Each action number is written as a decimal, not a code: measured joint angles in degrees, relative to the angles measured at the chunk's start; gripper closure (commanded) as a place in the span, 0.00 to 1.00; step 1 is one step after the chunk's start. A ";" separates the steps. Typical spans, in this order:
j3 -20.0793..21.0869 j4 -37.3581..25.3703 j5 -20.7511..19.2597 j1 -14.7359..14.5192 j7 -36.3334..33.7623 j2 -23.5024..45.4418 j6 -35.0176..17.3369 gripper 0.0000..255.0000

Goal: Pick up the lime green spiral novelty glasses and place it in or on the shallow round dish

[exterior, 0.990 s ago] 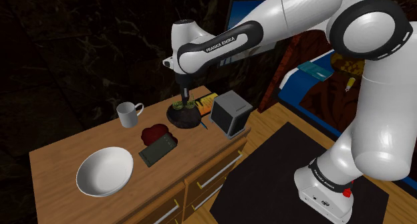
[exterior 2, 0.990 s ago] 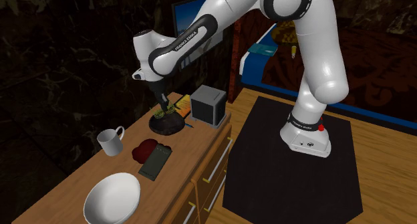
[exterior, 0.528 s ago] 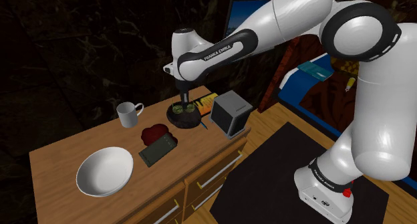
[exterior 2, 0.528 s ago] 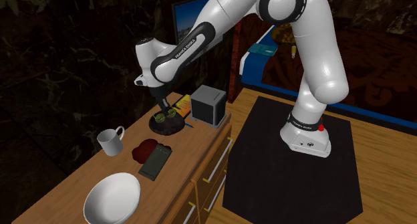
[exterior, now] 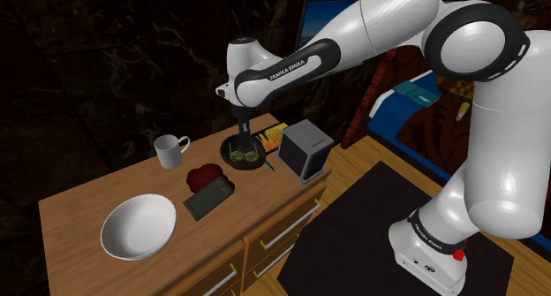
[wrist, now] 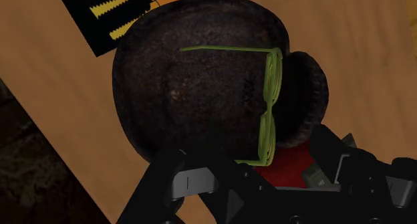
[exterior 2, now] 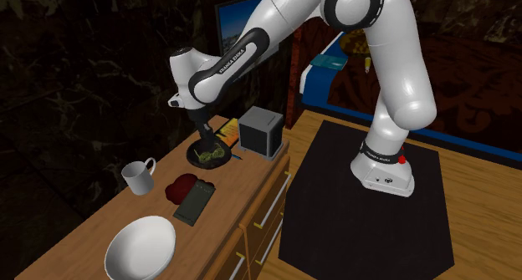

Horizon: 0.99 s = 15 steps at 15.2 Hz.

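"Where were the lime green novelty glasses (wrist: pixel 269 116) at that moment?"

"Inside the shallow round dark-brown dish (wrist: pixel 180 95). Their two lenses sat side by side near one edge of it, and one thin temple arm stretched across the dish's floor."

"And the black two-finger gripper (wrist: pixel 257 156)?"

"It hung right over the dish, pointing down. In the wrist view its fingers stood well apart, with one end of the frame lying in the gap between them. Neither finger pressed on the frame, so it had hold of nothing."

"What lay around the dish?"

"It stood on the wooden dresser top (exterior: pixel 88 206), towards the far end in the shoulder view. A flat yellow-and-black striped card (exterior: pixel 272 132) was just beside it, and a grey cube-shaped box (exterior: pixel 305 149) stood near it on the shoulder view's right. A white handled mug (exterior: pixel 169 150) stood to the shoulder view's left of the dish, apart from it. Closer to the camera lay a dark red lumpy thing (exterior: pixel 205 175), touching a flat dark green rectangular slab (exterior: pixel 209 198). A large white bowl (exterior: pixel 137 225) sat near the dresser's nearer end."
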<state>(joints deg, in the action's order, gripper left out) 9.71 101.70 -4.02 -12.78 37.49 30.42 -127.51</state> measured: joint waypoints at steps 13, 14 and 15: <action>0.39 -2.44 0.70 0.34 0.45 -3.49 5.87 0.00; 0.39 -2.43 0.70 0.34 0.44 -3.51 5.89 0.00; 0.39 -2.42 0.70 0.34 0.44 -3.51 5.89 0.00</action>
